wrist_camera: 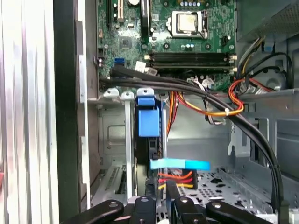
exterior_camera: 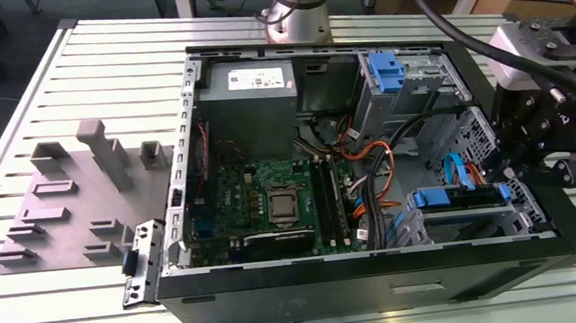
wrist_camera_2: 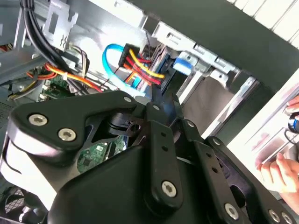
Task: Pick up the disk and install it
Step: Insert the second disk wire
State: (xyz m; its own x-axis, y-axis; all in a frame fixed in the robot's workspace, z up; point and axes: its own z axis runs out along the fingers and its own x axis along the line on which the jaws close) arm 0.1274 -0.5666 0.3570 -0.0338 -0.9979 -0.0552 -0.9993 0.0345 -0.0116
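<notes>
One disk (exterior_camera: 460, 196) concerns me here, and it stands on edge in the drive cage (exterior_camera: 478, 220) directly ahead of my tool (exterior_camera: 502, 172), its blue plastic front at the end of the cage farthest from me. From how it lies, I judge it to be in its bay, or very nearly so. Whether my tool is apart, together or clamped on the disk's near end I cannot tell.

To do this step well I would keep the disk square to the cage rails and push straight along them. Any tilt could jam the blue rails against the sheet metal. The blue data cable (wrist_camera_2: 112, 60) and the red-and-yellow power wires (wrist_camera_2: 140, 67) bunch just beside my tool's tip, so I must take care not to snag or crush them. The thick black cables (wrist_camera: 187, 86) cross beyond the disk's far end and should be left alone.

The first wrist view looks down the cage: there the disk (wrist_camera: 148, 122) is in line with my tool (wrist_camera: 160, 187), and the motherboard (wrist_camera: 187, 37) lies well beyond it. The second wrist view shows my tool (wrist_camera_2: 161, 95) right by the plugs, and a person's hand (wrist_camera_2: 275, 170) off to the side, outside the case. The exterior view alone takes in the whole open case (exterior_camera: 380, 278) on the slatted counter (exterior_camera: 16, 113). It also shows a second blue-fronted unit (exterior_camera: 384, 73) and the grey power-supply box (exterior_camera: 251, 79), both far across the case from my tool.
</notes>
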